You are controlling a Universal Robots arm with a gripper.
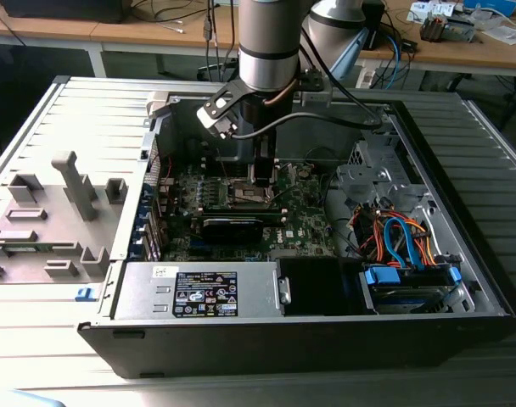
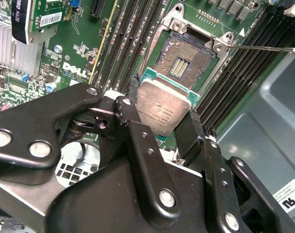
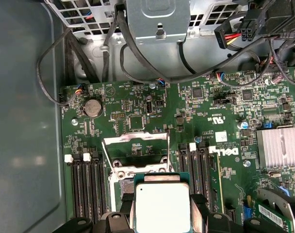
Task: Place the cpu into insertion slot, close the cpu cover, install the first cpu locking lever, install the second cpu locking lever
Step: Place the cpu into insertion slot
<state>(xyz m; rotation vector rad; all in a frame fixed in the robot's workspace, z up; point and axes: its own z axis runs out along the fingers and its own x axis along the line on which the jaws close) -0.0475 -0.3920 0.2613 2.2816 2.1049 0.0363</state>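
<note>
In the second wrist view the black linkage of the gripper (image 2: 162,99) hides one edge of the cpu (image 2: 164,110), and the cpu covers one corner of the insertion slot (image 2: 186,60). In the first wrist view the picture's edge cuts the cpu off.

Surface: a pale grey ribbed metal surface (image 1: 37,356) is spread across the exterior view, its ribs running left to right across the view.
Surface, exterior view's right: the same ribbing (image 1: 496,161) is seen in a darker grey.
Fixture: a grey moulded fixture (image 1: 63,212) with upright blocks is laid on the surface at the exterior view's left, with a small blue clip (image 1: 84,293) just beside its near edge.
Furniture: a wooden desk (image 1: 156,36) on a white leg (image 1: 96,59) is set along the back; a second wooden desk (image 1: 487,52) stands toward the exterior view's right.
Desk clutter: loose cables (image 1: 169,13) and small boxes (image 1: 445,25) are scattered on the desks.
Beneath the desks: deep shadow is seen.
Light: soft, even light is reflected brightly off the left ribs.
</note>
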